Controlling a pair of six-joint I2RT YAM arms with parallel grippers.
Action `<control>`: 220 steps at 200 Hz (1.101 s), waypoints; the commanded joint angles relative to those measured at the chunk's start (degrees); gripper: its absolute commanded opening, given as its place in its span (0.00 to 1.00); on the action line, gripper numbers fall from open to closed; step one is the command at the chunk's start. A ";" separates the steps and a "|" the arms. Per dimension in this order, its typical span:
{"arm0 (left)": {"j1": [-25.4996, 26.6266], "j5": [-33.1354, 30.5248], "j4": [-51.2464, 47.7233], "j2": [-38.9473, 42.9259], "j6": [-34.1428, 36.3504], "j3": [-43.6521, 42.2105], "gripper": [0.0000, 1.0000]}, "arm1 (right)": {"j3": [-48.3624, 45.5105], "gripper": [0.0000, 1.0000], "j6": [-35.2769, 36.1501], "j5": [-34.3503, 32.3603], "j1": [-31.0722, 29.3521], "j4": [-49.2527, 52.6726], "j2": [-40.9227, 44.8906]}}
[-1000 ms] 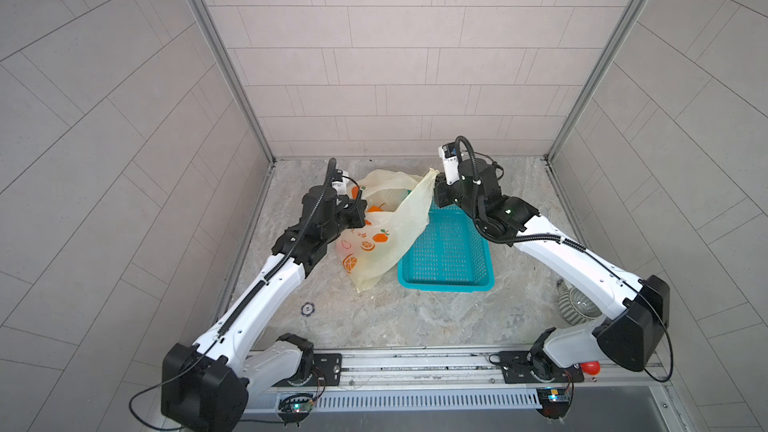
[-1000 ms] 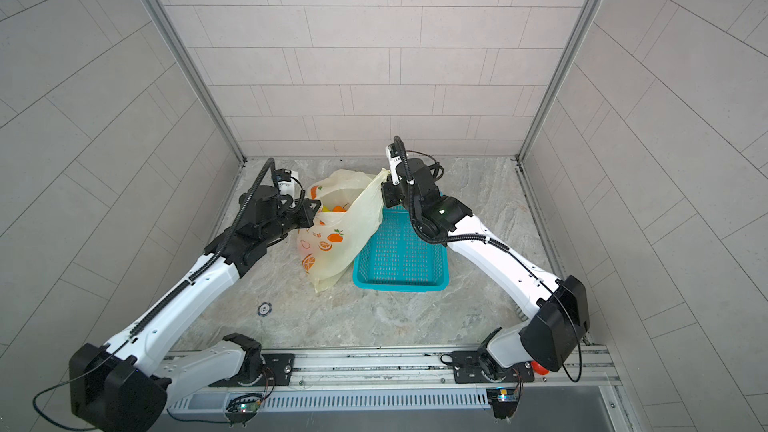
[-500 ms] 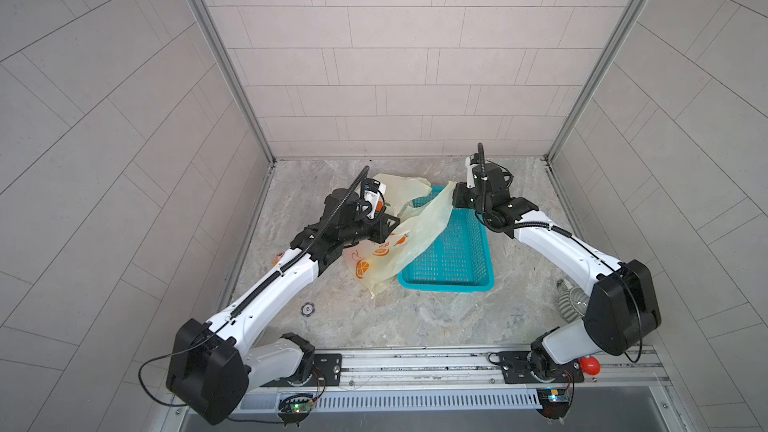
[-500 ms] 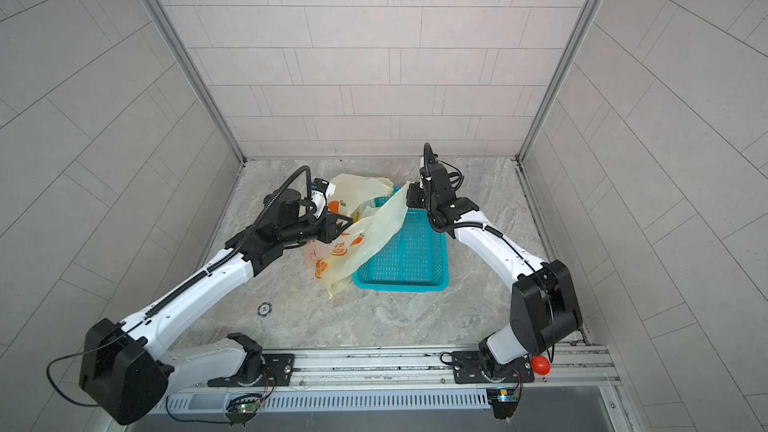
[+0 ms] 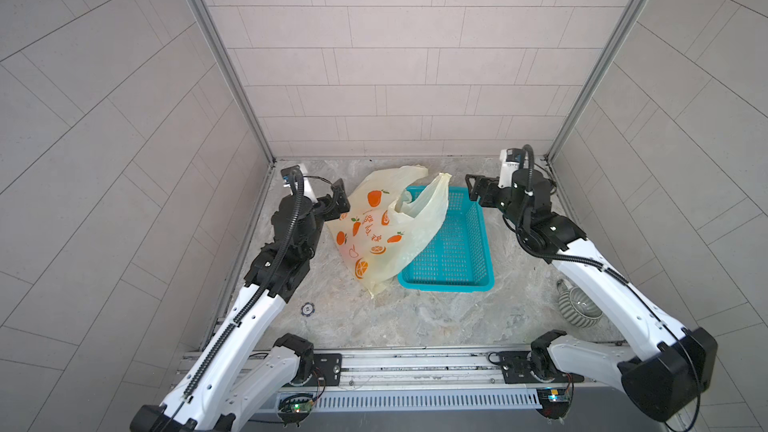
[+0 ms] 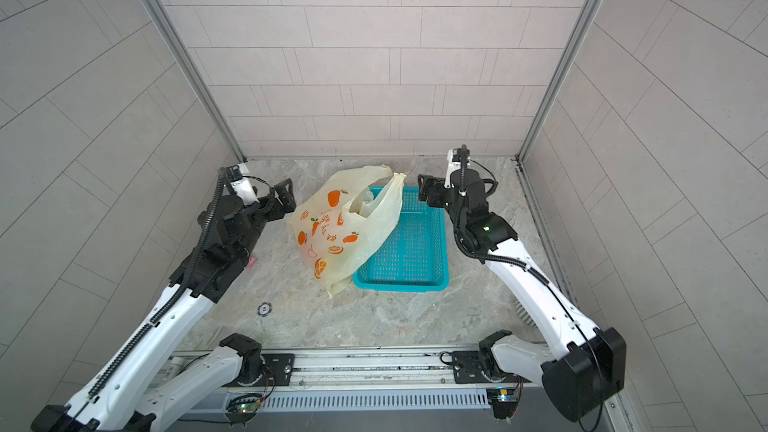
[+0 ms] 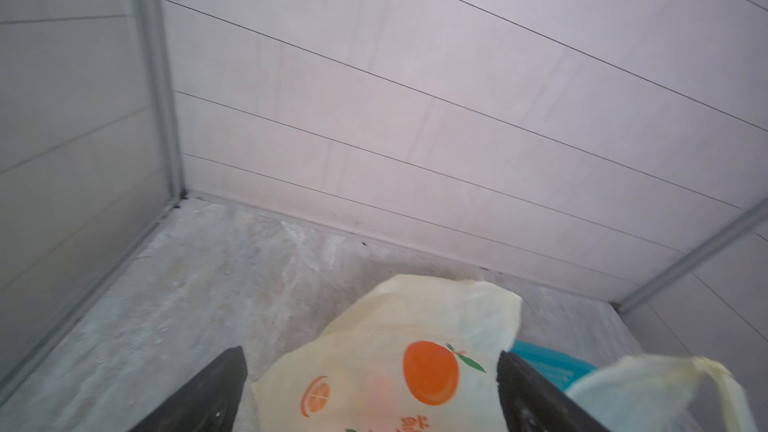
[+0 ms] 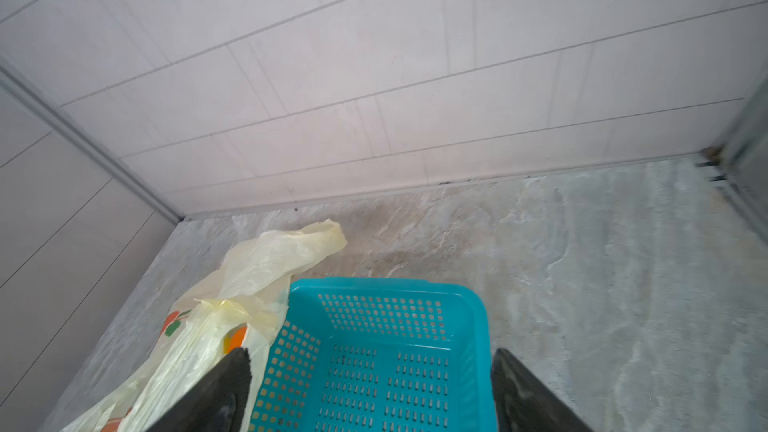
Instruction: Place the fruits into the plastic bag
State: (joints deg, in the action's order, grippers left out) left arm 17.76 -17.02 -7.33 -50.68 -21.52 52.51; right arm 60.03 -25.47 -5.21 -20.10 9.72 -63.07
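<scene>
At centre of both top views, item one: plastic bag (image 5: pixel 374 238), pale yellow with orange prints, slumped on the marble tabletop (image 5: pixel 415 317), its right flank draped over the left rim of the teal mesh basket (image 5: pixel 446 284); both loop handles flop free at the upper end, touched by nothing. Item two: left gripper (image 5: pixel 338 200), just left of the bag, jaws wide apart and empty; you cannot tell whether a finger brushes the film. Item three: right gripper (image 5: pixel 477 192), upper right of the basket, jaws likewise spread, empty, clear of the bag. Change to log: a second ago each pincer was pinched shut on a handle and the bag hung stretched between them; half a second ago it was tilting down; now both have let go and drawn outward, and the bag has collapsed. Item four: fruits, none loose on the tabletop or in the basket; bulges in the bag suggest they sit inside, though you cannot count them. Judgement for you: the release reads as the closing step. Sundries: small round token (image 5: pixel 308 308) lower left, grey ribbed object (image 5: pixel 579 311) lower right.
</scene>
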 commanded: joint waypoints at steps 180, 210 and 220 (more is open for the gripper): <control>-10.81 -11.91 44.48 -39.60 19.67 -21.09 1.00 | -41.67 0.99 28.21 -23.75 5.97 -59.15 -16.93; -11.60 -5.75 47.97 -38.80 20.48 -23.50 1.00 | -41.03 0.99 28.65 -19.51 8.01 -60.72 -19.93; -12.40 -3.25 49.12 -38.38 20.34 -24.46 1.00 | -41.82 0.99 27.13 -17.16 9.51 -61.63 -19.99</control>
State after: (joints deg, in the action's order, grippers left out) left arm 6.70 -27.73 35.35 -90.00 -2.61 30.55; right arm 19.05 1.41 -28.08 -13.04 -47.59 -83.40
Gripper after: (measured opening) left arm 0.999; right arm 0.994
